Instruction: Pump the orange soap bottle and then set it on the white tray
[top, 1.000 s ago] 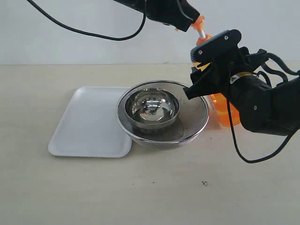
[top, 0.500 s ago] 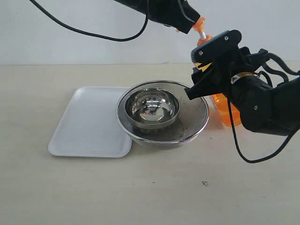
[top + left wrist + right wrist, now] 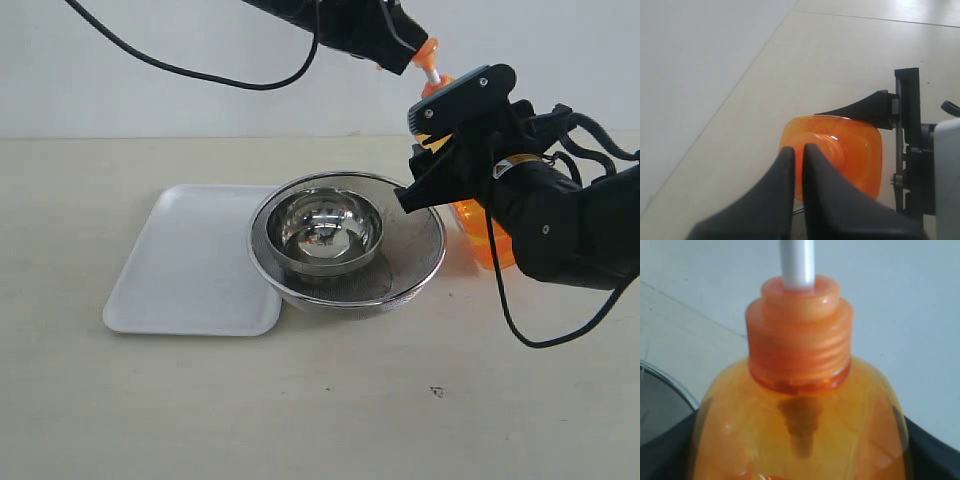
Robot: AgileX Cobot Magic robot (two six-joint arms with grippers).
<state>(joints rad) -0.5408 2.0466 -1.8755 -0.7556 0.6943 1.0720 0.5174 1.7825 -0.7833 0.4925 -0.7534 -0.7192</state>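
Note:
The orange soap bottle (image 3: 478, 238) stands on the table right of the bowls, its orange pump head (image 3: 428, 50) raised on a white stem (image 3: 797, 262). My right gripper (image 3: 432, 185) is shut on the bottle's body (image 3: 800, 430), with a dark finger at each side. My left gripper (image 3: 410, 55) reaches in from above; its fingers (image 3: 812, 160) are shut together and sit over the pump head (image 3: 832, 150), and contact cannot be judged. The white tray (image 3: 185, 265) lies at the left with nothing on it.
A round steel mesh strainer (image 3: 415, 265) holding a smaller steel bowl (image 3: 325, 232) sits between tray and bottle, overlapping the tray's right edge. A black cable (image 3: 180, 70) hangs from the left arm. The tan table (image 3: 320, 410) stretches toward the front.
The left arm has edged slightly lower above the pump head. The bottle, the right gripper and the bowls have stayed put.

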